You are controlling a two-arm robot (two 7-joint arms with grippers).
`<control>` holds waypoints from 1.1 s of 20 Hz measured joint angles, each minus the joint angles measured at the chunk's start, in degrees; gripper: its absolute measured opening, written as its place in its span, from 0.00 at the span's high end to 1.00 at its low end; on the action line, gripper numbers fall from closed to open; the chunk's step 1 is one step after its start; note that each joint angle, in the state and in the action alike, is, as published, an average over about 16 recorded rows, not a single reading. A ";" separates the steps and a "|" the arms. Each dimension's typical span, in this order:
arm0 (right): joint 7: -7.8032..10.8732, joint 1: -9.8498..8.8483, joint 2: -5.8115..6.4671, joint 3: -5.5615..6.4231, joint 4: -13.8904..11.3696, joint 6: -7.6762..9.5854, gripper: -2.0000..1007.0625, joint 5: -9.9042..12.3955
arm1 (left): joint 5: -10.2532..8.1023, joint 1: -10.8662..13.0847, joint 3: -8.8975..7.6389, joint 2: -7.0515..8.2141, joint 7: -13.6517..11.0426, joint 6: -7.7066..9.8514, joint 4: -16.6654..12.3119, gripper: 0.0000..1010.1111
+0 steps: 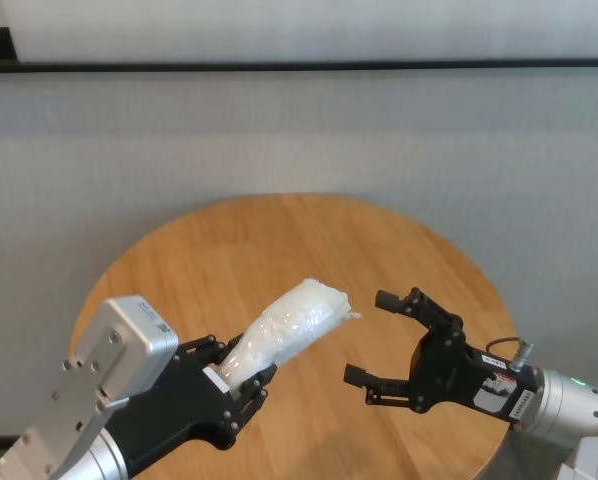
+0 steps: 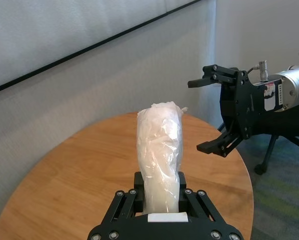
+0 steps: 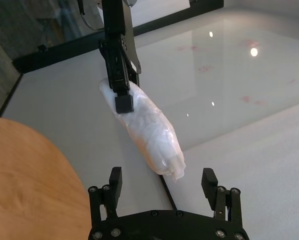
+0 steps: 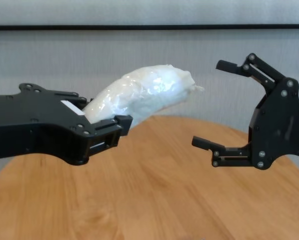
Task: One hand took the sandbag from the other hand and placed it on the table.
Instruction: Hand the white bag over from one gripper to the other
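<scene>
My left gripper (image 1: 237, 372) is shut on the lower end of the sandbag (image 1: 289, 325), a white lumpy pouch in crinkly plastic. It holds the bag above the table (image 1: 279, 235), tilted up and towards the right. The bag's free, twisted end (image 4: 192, 87) points at my right gripper (image 1: 364, 336). That gripper hangs open over the table's right side, a short gap from the bag, its jaws wide and empty. In the left wrist view the sandbag (image 2: 159, 150) rises between the fingers (image 2: 137, 181), with the right gripper (image 2: 195, 115) beyond it. In the right wrist view the bag (image 3: 149, 125) hangs ahead of the open fingers (image 3: 114, 177).
The round wooden tabletop (image 4: 154, 190) lies below both grippers, its far edge (image 1: 299, 197) near a grey wall with a black strip (image 1: 299, 66). A black stand leg with a caster (image 2: 267, 155) is on the floor beyond the table's right side.
</scene>
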 joint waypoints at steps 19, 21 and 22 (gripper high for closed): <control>0.94 -0.43 -0.67 -1.43 -2.32 4.53 0.01 0.23 | 0.00 0.00 0.00 0.00 0.00 0.00 0.00 0.62; 1.78 -0.74 -0.39 -1.59 -3.28 7.02 0.01 1.26 | 0.00 0.00 0.00 0.00 0.00 0.00 0.00 0.62; 2.23 -0.88 -0.24 -1.66 -3.77 8.29 0.01 1.82 | 0.00 0.00 0.00 0.00 0.00 0.00 0.00 0.62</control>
